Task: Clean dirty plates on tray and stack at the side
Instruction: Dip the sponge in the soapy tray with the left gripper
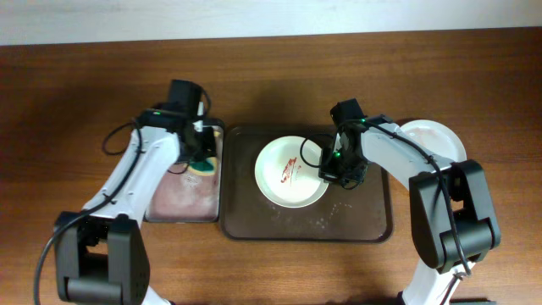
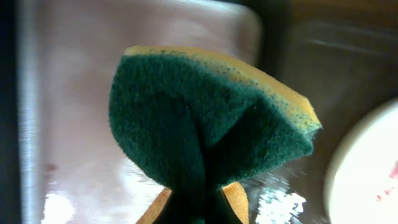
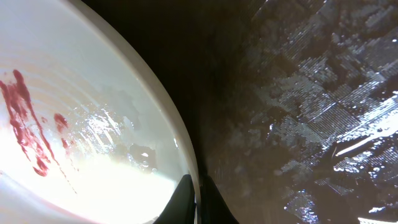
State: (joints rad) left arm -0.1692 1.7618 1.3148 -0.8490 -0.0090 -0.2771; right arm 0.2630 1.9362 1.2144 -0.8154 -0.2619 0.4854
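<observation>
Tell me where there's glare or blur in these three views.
Overhead: sharp except for the blurred left arm, evenly lit. Left wrist: the sponge is sharp, the pink tray behind it blurred, with glints. Right wrist: the plate burns out to white lower left; the wet brown tray sparkles.

Plates: I count two from overhead. One red-streaked plate point(image 1: 284, 174) sits on the big brown tray point(image 1: 356, 216). One white plate point(image 1: 436, 135) lies just off that tray's right end; I can't tell if more lie under it.
Trays: two, the big brown tray and a smaller pinkish tray point(image 1: 182, 199) just beside its left edge.
Sponges: one green-and-yellow sponge point(image 2: 205, 130), just left of the big tray.
Arms: two, a left arm point(image 1: 140, 169) and a right arm point(image 1: 398, 152).
</observation>
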